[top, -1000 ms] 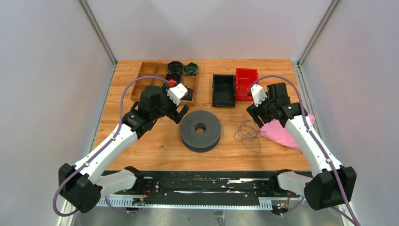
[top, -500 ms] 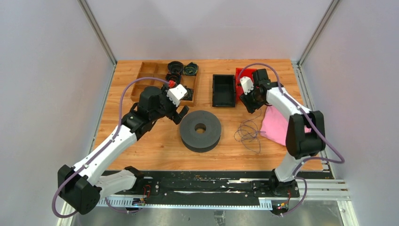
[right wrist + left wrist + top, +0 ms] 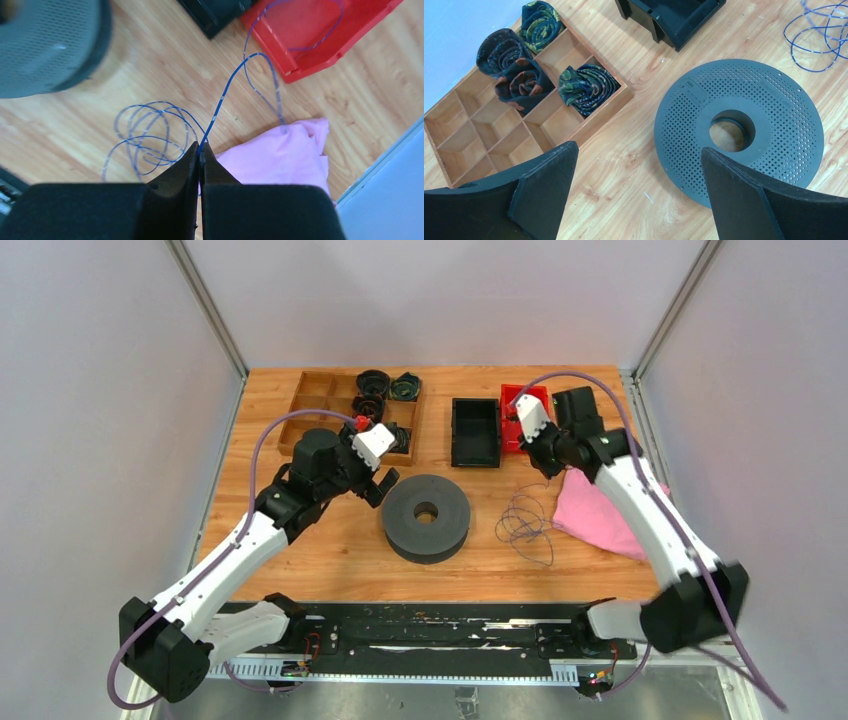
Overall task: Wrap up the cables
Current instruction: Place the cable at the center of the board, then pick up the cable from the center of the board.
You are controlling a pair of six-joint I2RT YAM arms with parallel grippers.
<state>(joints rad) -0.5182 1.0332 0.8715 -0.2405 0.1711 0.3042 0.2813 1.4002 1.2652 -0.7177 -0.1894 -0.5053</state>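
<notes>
The cable (image 3: 525, 523) is a very thin dark blue wire lying in a loose coil on the wood, right of the grey perforated spool (image 3: 427, 516). My right gripper (image 3: 200, 147) is shut on a strand of the cable (image 3: 222, 97), which rises from the coil and loops on into the red bin (image 3: 350, 30). In the top view the right gripper (image 3: 550, 470) hangs just above and behind the coil. My left gripper (image 3: 638, 150) is open and empty over bare wood, just left of the spool (image 3: 774, 150). From above, the left gripper (image 3: 378, 485) sits at the spool's upper left.
A wooden divided tray (image 3: 300, 410) holding several dark rolled bundles stands at the back left. A black bin (image 3: 456, 430) and a red bin (image 3: 524, 392) sit behind the spool. A pink cloth (image 3: 600, 515) lies to the right of the coil.
My right gripper has closed on the blue wire. The right arm has swung about near the red bin and back. The left arm has barely moved.
</notes>
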